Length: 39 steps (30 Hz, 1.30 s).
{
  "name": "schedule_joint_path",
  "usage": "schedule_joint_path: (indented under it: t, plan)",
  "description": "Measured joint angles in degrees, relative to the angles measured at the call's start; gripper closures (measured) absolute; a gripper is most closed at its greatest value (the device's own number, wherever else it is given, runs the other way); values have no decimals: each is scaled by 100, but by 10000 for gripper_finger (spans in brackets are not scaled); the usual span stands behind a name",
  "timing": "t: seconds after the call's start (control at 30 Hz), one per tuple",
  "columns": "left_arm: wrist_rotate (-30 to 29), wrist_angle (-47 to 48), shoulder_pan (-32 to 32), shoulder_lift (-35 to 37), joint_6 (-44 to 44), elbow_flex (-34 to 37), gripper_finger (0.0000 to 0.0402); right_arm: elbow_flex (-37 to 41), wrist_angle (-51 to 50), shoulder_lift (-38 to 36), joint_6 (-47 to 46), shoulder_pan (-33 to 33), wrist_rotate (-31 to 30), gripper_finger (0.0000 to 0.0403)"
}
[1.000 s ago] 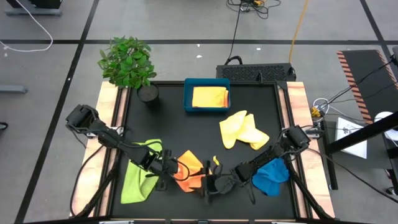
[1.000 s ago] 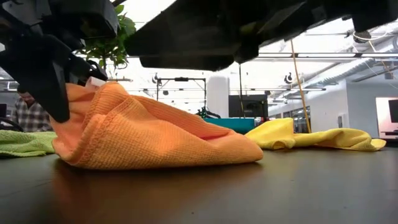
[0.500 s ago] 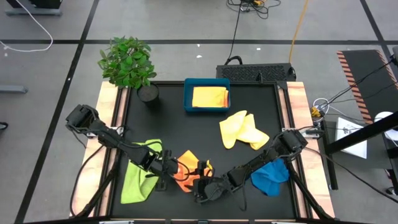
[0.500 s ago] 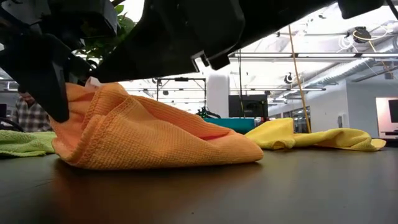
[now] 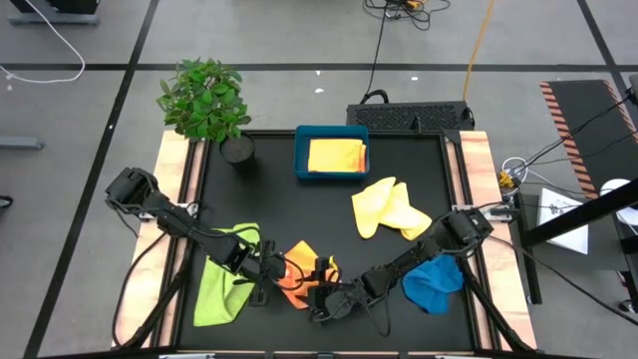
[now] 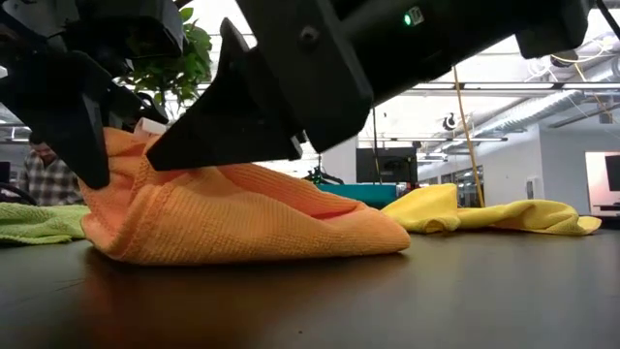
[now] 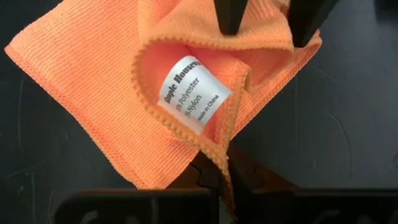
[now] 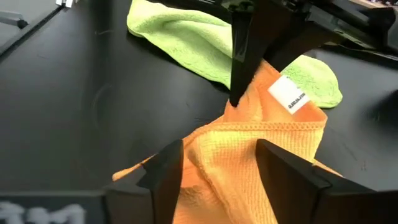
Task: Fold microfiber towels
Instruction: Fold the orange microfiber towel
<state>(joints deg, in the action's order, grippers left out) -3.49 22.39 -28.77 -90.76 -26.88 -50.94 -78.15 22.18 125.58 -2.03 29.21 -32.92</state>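
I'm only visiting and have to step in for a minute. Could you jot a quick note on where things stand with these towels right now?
Left hand: shut on the orange towel, pinching a corner by its white label.
Right hand: open, fingers straddling the orange towel's other side, not yet gripping.
Golden yellow towel lies folded in the teal tray: apparently done.
Left to fold: orange (bunched, in progress), lime green towel at the left front, pale yellow towel mid-table, blue towel at the right front.
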Motion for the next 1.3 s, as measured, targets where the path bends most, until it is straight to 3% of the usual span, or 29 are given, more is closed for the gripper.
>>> schedule_joint_path:
  t: [0.37, 0.43, 0.73, 1.0, 1.3]
  plan:
    - [0, 2, -19, 0, -3, -2, 396, 0, -19, -12, 248, -10, -1, 380]
    - [18, 2, -44, 0, -13, -2, 396, 0, -57, -64, 342, 25, -2, 396]
    - [-173, 568, -592, 94, 1, -676, 396, 0, -129, -662, 543, 268, -80, 400]
    - [-845, 2019, -865, 92, 88, -1737, 396, 4, -249, -1258, 1128, 611, -857, 401]
    - [-1701, 3684, -1038, 90, 487, -3421, 396, 4, -241, -2268, 1994, 933, -1681, 402]
